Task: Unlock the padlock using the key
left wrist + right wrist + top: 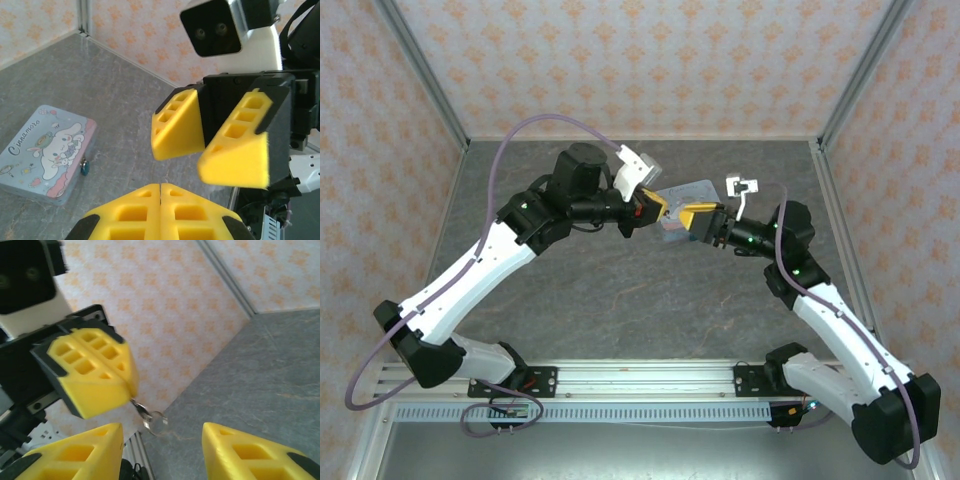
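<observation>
My left gripper (160,190) is pinched closed on what I take for the key (141,409), its ring (156,423) dangling below. My right gripper (161,439) is about half open, empty. The teal padlock (85,168) sits against the side of the tin (47,150) lettered "Cinnamoro".

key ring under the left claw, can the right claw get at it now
Probably yes: the right claw is open and facing the key ring, which hangs free beneath the shut left claw.
</observation>
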You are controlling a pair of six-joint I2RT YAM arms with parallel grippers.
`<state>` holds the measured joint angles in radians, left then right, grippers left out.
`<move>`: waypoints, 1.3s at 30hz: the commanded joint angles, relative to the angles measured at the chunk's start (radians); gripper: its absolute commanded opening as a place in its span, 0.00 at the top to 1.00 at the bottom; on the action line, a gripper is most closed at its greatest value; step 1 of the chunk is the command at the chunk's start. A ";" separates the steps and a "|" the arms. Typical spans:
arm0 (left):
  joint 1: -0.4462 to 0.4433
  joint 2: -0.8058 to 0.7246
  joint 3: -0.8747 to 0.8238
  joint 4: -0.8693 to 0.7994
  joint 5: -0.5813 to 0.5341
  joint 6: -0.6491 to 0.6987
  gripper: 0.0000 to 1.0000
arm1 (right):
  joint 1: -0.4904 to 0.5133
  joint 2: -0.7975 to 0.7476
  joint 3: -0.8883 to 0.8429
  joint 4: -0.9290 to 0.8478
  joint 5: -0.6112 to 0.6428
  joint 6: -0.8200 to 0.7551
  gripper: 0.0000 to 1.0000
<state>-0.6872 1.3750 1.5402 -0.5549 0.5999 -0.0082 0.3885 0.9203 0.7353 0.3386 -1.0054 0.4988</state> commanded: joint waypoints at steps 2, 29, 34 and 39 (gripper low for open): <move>0.000 0.011 0.030 -0.028 0.039 0.035 1.00 | 0.034 0.009 0.035 0.105 -0.063 -0.037 0.56; 0.000 0.018 0.022 -0.001 0.034 0.031 1.00 | 0.074 0.075 0.052 0.065 -0.046 -0.045 0.74; 0.001 0.019 0.020 0.002 0.034 0.028 1.00 | 0.074 0.075 0.050 0.060 -0.046 -0.043 0.79; 0.001 0.022 0.020 0.003 0.033 0.027 1.00 | 0.075 0.079 0.050 0.055 -0.047 -0.044 0.89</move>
<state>-0.6872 1.3884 1.5402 -0.5652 0.6247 0.0017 0.4557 1.0023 0.7559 0.3592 -1.0252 0.4698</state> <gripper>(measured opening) 0.044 0.124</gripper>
